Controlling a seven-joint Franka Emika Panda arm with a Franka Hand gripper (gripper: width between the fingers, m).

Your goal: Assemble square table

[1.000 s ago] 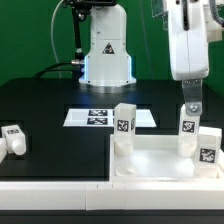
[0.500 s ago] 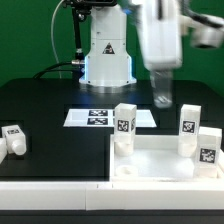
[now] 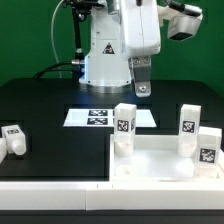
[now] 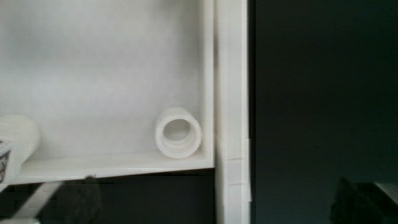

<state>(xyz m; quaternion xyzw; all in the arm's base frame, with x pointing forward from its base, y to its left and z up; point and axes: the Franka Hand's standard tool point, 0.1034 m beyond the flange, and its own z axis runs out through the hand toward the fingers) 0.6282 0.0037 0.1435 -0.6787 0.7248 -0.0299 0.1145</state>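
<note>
The square table top (image 3: 165, 160) is a white tray with a raised rim, lying flat. Three short white legs (image 3: 124, 130) with black-and-white tags stand upright on it. The gripper (image 3: 141, 88) hangs above and behind it, jaws wide apart, holding nothing.

A black counter (image 3: 40, 105) fills most of the exterior view. The marker board (image 3: 100, 117), a thin flat white sheet printed with black tags, lies flat on it near the centre. A green wall (image 3: 25, 40) stands behind, from ten to two o'clock. A white cable (image 3: 77, 35) hangs down in front of it at about eleven o'clock.
</note>
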